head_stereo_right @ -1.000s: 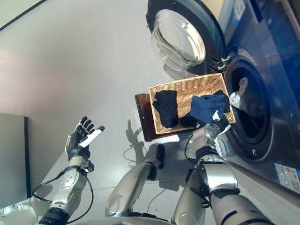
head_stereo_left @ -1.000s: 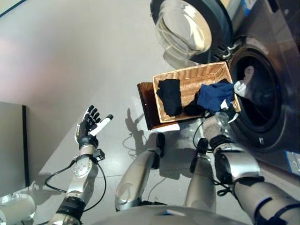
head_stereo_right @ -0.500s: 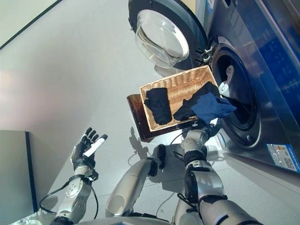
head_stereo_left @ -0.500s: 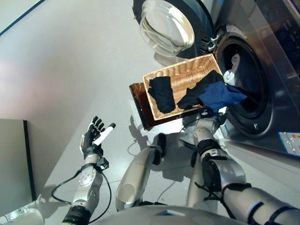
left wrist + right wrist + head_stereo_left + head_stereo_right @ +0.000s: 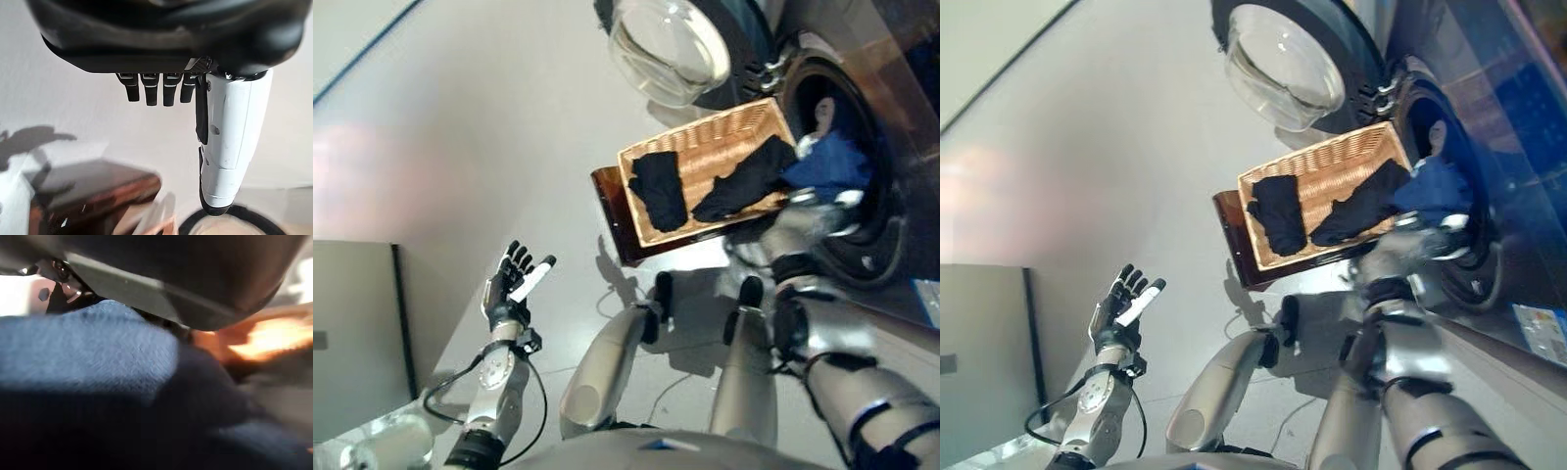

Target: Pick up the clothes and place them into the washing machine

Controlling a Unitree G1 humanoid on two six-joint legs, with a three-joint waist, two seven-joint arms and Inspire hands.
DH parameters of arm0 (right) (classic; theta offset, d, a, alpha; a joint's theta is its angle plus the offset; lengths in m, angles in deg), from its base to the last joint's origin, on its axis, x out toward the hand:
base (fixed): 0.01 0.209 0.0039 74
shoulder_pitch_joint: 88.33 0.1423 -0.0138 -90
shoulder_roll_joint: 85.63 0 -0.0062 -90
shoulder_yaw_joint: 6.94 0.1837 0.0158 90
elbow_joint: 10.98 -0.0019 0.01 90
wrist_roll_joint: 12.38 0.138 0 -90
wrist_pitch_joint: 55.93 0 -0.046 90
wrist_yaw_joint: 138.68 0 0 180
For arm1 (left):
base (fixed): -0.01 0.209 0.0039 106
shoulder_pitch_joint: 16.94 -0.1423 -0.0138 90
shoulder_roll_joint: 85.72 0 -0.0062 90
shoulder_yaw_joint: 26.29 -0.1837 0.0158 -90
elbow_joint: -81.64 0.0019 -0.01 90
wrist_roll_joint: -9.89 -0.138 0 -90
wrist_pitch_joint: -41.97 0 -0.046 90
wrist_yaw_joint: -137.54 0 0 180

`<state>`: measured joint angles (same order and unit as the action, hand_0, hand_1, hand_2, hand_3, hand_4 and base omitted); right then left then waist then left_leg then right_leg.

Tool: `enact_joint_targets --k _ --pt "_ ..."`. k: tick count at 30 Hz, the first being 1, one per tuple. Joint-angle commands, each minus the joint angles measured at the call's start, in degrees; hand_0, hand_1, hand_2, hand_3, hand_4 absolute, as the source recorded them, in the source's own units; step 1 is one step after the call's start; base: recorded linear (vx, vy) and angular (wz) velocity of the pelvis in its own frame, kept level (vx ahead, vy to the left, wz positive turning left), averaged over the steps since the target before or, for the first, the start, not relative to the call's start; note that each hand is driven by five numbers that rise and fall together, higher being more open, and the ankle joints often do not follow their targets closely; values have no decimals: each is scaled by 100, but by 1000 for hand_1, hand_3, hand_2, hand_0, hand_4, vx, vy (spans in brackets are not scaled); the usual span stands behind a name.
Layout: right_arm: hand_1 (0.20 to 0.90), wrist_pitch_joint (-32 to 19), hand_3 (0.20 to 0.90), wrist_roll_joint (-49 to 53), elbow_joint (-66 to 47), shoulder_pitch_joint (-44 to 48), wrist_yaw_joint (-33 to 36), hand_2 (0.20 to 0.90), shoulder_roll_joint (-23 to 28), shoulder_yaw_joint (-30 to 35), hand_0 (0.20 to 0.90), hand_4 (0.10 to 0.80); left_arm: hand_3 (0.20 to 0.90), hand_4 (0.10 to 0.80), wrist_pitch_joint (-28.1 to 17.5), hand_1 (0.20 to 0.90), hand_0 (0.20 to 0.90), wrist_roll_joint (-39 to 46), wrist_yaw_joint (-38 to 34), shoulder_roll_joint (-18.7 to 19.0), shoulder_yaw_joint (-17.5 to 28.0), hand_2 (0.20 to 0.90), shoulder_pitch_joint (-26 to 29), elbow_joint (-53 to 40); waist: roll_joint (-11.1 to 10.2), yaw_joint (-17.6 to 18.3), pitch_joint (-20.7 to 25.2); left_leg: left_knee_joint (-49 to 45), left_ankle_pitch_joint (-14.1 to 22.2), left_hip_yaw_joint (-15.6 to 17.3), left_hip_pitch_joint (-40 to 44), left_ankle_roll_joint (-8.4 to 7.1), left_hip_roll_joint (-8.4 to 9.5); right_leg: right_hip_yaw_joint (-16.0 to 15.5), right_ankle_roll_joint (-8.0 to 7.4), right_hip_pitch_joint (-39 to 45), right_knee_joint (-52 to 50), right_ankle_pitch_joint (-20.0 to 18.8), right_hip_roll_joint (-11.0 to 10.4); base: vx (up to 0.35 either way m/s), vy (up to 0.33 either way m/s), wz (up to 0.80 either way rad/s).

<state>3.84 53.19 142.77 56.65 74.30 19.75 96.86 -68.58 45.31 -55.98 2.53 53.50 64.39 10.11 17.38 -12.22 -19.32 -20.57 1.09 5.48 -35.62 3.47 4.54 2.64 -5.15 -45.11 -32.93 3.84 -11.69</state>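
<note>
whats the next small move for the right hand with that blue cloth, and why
Probably push a little deeper into the drum and then let go. The right hand holds the blue cloth just at the washing machine's opening, beside the wicker basket; released here, it might hang over the rim.

Blue cloth (image 5: 1438,186) bunched at washer drum opening (image 5: 1449,211), right hand (image 5: 1422,238) just under it. Two black clothes (image 5: 1278,212) in wicker basket (image 5: 1332,162). Left hand (image 5: 1122,305) spread open over floor.
</note>
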Motion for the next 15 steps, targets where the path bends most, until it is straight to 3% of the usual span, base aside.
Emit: enact_joint_targets --k 1,2,3,7,11,12,13,15 --pt "200 -327 200 -1140 -679 1497 257 200 1565 -821 200 300 900 800 -733 900 900 -78 -137 602 508 900 16 -392 190 -61 159 -147 -39 -160 -438 -512 -139 -162 214 513 212 561 145 -28 -22 14" --pt "837 -287 837 -1442 -906 2009 442 837 2104 -1303 837 755 900 800 -740 900 900 -108 -243 640 616 900 -28 -468 177 -75 193 -91 48 -224 -445 -545 -64 -83 217 359 67 726 121 94 2 22" --pt "900 -274 900 -1501 -1093 2393 522 900 2443 -1655 900 800 900 800 -724 900 900 -151 -327 677 703 900 -101 -494 183 -71 251 12 18 -203 -488 -547 -40 -59 216 210 -28 725 98 95 2 22" --pt "900 -297 900 -1625 -1471 2307 506 900 2238 -1829 900 800 900 800 -676 900 900 -98 -447 427 696 900 -65 -428 282 15 291 282 -101 -166 -488 -528 -10 21 211 77 -18 662 112 37 37 8" --pt "900 -5 900 -1696 -1048 1904 311 900 1540 -1777 900 800 900 800 -700 900 900 37 -412 323 506 900 73 -361 377 67 235 460 -133 -46 -373 -472 11 111 210 91 163 509 160 13 54 -13" --pt "900 57 900 -1632 -769 1716 205 900 1218 -1629 900 800 900 800 -717 900 900 53 -388 292 445 900 127 -379 444 98 160 480 -296 20 -397 -450 -4 68 239 74 251 319 176 -107 29 -25" --pt "900 52 900 -1620 -763 1704 187 900 1214 -1616 900 800 900 800 -719 900 900 56 -386 303 448 900 121 -377 439 102 157 491 -303 15 -382 -450 -5 61 240 93 267 312 177 -100 37 -21" --pt "900 211 900 -1568 -261 1406 -42 900 652 -1509 900 800 900 800 -714 900 900 122 -311 264 414 900 165 -405 463 104 170 599 -321 55 -320 -431 -4 37 240 154 334 266 192 3 25 -15"
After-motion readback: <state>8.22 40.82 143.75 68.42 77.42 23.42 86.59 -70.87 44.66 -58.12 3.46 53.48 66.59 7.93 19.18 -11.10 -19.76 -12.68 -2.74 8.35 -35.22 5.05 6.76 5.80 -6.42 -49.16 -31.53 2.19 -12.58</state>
